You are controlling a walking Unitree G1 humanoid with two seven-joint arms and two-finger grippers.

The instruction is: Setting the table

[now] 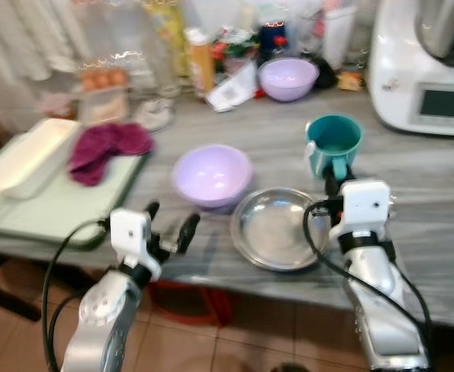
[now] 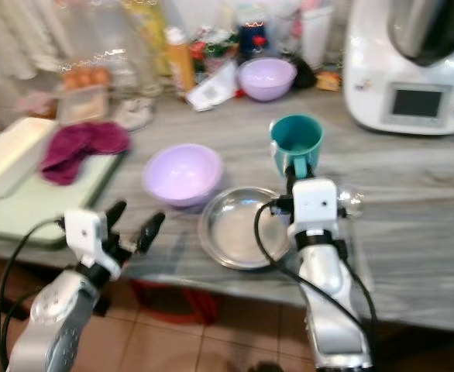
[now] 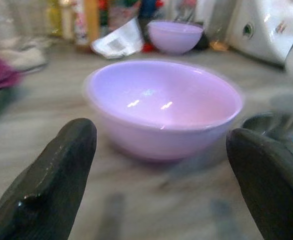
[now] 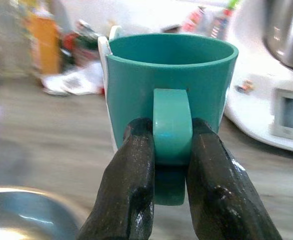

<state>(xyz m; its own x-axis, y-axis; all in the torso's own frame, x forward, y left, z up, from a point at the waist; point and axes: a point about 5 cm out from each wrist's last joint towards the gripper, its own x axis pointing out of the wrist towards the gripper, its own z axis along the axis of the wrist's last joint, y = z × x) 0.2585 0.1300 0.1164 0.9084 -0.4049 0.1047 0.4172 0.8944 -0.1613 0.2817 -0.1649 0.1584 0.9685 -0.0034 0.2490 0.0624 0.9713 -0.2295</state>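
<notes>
Now right gripper (image 4: 170,150) pinches the teal mug (image 4: 171,85) handle; left gripper (image 3: 161,165) spread wide (facing lilac bowl (image 3: 164,107)); grey countertop (image 1: 413,178), cluttered.

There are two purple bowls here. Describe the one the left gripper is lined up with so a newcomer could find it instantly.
On the grey counter, find the steel plate near the front edge. The lilac bowl sits just to its left, straight ahead of the open left gripper. Its twin stands far back among the bottles; this one is beside the green tray.
</notes>
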